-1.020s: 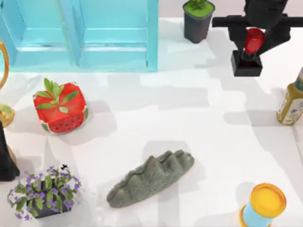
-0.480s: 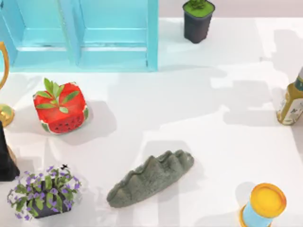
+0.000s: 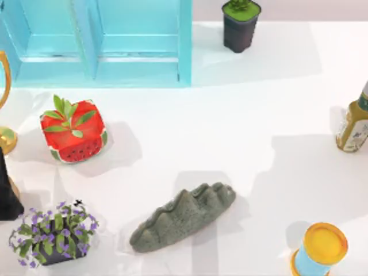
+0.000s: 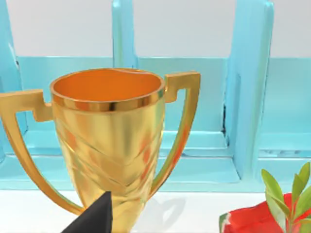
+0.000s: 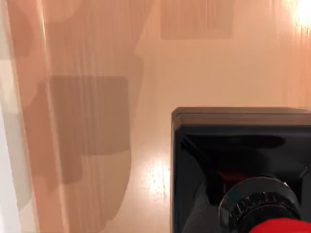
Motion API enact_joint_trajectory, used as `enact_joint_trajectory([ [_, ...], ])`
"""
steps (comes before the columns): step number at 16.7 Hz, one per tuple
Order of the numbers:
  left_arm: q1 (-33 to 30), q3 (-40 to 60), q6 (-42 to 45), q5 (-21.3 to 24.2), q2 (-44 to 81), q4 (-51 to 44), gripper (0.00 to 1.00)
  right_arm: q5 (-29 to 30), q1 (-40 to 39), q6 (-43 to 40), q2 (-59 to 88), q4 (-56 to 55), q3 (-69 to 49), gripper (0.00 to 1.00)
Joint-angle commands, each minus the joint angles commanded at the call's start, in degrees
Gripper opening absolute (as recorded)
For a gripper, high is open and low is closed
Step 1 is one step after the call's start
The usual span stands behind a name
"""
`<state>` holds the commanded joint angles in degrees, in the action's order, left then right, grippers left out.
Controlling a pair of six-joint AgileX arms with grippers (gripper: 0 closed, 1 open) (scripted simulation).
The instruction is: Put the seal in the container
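The small seal with a black square block base and glossy red knob (image 5: 243,170) sits right up against the right wrist camera, above a tan floor, so it appears lifted clear of the white table (image 3: 230,121); whether fingers clasp it cannot be told. The judged step is carrying; next, it must descend into the tan-floored container. The olive bottle's label (image 3: 353,129) is unreadable. The left arm idles beside a gold trophy (image 4: 109,141)
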<state>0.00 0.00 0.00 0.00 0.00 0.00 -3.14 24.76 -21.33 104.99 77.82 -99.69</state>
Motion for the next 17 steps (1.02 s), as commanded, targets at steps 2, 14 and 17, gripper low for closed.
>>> enact_joint_trajectory([
  [2, 0.0, 0.0, 0.0, 0.0, 0.0, 0.0, 1.0, -0.3, 2.2, -3.9, -2.8, 0.2, 4.0, 0.0],
  [14, 0.0, 0.0, 0.0, 0.0, 0.0, 0.0, 1.0, -0.4, 2.5, -5.0, -3.7, -7.1, 12.4, 0.0],
  [17, 0.0, 0.0, 0.0, 0.0, 0.0, 0.0, 1.0, -0.4, 2.4, -4.8, -3.4, -12.4, 17.4, 0.0],
])
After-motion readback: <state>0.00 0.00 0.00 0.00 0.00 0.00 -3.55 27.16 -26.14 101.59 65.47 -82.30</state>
